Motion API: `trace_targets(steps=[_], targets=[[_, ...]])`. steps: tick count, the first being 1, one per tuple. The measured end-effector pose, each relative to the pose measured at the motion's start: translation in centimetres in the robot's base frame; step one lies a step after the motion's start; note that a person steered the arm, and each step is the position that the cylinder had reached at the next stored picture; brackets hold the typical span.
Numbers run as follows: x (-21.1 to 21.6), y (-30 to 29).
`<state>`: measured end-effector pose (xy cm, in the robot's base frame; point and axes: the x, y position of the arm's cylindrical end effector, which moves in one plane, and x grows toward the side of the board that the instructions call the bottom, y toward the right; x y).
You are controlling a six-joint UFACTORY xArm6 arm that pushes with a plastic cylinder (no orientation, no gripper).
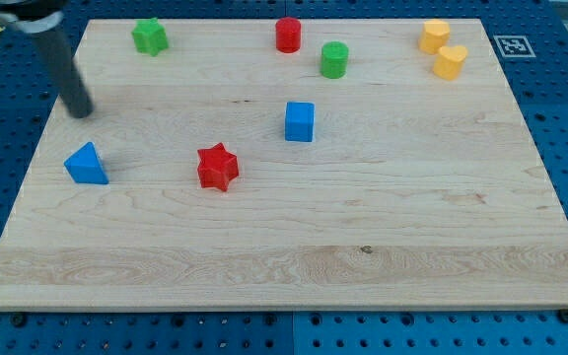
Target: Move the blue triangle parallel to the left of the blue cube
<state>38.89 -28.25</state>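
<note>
The blue triangle lies near the view's left edge of the wooden board. The blue cube stands near the middle, to the right of the triangle and a little higher in the view. My tip is above the triangle in the view, apart from it, with the dark rod rising to the view's top left. It touches no block.
A red star lies between the triangle and the cube, slightly lower. A green star, a red cylinder and a green cylinder stand along the top. Two yellow blocks sit at the top right.
</note>
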Motion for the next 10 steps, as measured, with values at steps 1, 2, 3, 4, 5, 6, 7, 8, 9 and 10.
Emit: trace_targets(steps=[1, 2, 3, 4, 5, 6, 7, 8, 9, 10], targets=[[5.3, -2.0], [10.3, -0.7], [10.4, 4.0], [10.1, 6.8], [10.1, 7.1], [9.7, 7.1], [8.6, 7.1], [10.2, 7.1], [10.0, 7.1], [7.4, 7.1]])
